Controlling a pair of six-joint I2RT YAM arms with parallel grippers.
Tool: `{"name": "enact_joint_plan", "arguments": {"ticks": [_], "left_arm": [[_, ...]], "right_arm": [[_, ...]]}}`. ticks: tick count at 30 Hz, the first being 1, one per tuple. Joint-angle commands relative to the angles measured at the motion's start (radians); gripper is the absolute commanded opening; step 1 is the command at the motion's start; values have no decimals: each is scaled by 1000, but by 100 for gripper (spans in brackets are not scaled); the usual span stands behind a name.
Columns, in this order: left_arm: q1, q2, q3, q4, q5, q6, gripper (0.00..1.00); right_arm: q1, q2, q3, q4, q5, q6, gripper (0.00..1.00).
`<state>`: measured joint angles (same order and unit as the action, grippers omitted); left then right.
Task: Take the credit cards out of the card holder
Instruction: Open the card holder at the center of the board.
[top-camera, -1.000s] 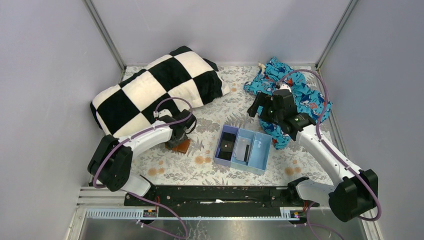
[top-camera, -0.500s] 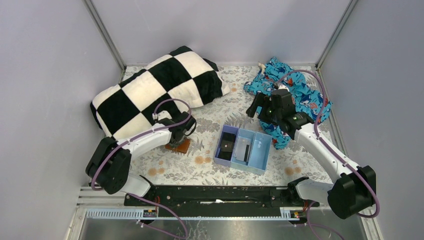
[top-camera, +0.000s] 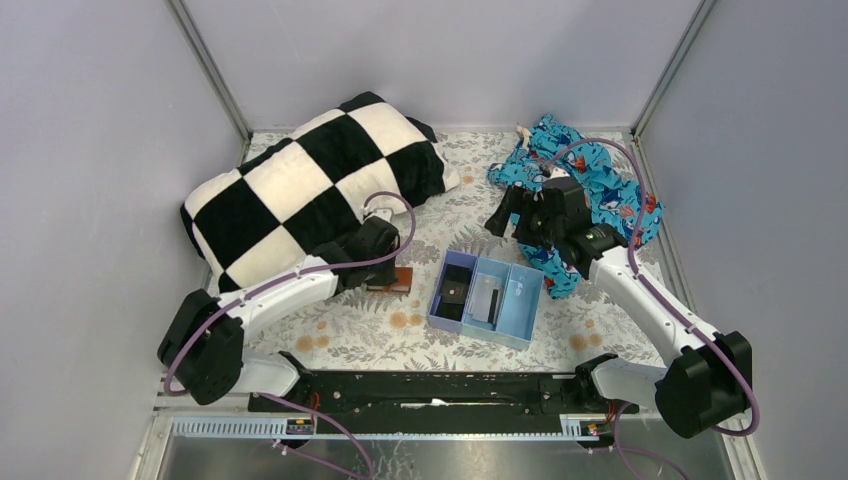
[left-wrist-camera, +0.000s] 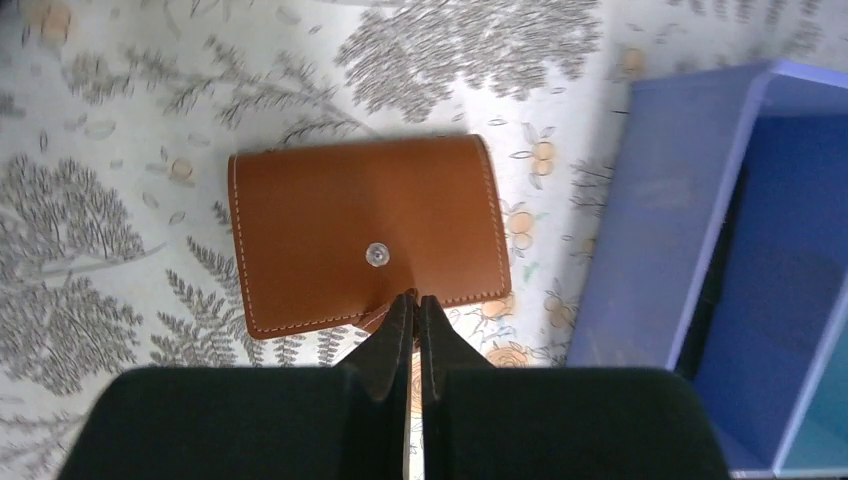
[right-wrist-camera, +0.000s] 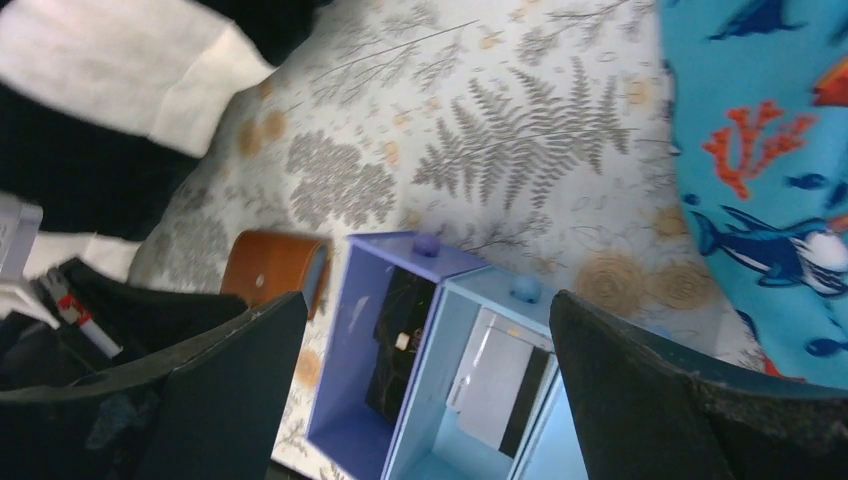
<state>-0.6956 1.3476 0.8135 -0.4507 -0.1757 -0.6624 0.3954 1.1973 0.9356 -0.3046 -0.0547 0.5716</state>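
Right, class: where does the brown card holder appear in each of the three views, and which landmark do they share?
Top external: card holder lies left of centre, just left of the light blue tray.
Left wrist: card holder central, closed; tray at right.
Right wrist: card holder lower left, beside the tray.
Shared landmark: the tray.

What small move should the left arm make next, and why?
Probably lift the left gripper slightly, to peel the flap open. It is shut at an edge of the card holder and seems to pinch the flap there. The holder lies closed, snap facing up, beside the blue tray, so it must open first.
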Motion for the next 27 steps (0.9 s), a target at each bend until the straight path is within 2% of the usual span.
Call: {"name": "enact_joint_plan", "arguments": {"ticks": [1, 3, 6, 11, 14, 17, 19, 25, 27], "left_arm": [[1, -88, 70, 81, 101, 258, 0], [2, -134, 59, 61, 58, 274, 0], [2, -209, 9, 24, -13, 242, 0], [3, -284, -43, -90, -100, 78, 0], [5, -319, -51, -145, -189, -46, 0], [9, -366, -82, -116, -194, -82, 0], [13, -382, -84, -124, -212, -97, 0], [43, -411, -98, -138, -242, -132, 0], [47, -414, -101, -129, -229, -131, 0]], "right_arm": [[0, -6, 34, 83, -223, -81, 100], [17, 23, 60, 73, -278, -109, 100], [108, 94, 141, -16, -225, -183, 100], [298, 245, 239, -46, -166, -201, 92], [350, 341, 278, -16, -192, -185, 80], [382, 443, 328, -1, -213, -190, 66], [404, 495, 363, -6, -208, -212, 61], [441, 612, 429, -19, -218, -246, 58], [453, 628, 432, -5, -233, -245, 65]]}}
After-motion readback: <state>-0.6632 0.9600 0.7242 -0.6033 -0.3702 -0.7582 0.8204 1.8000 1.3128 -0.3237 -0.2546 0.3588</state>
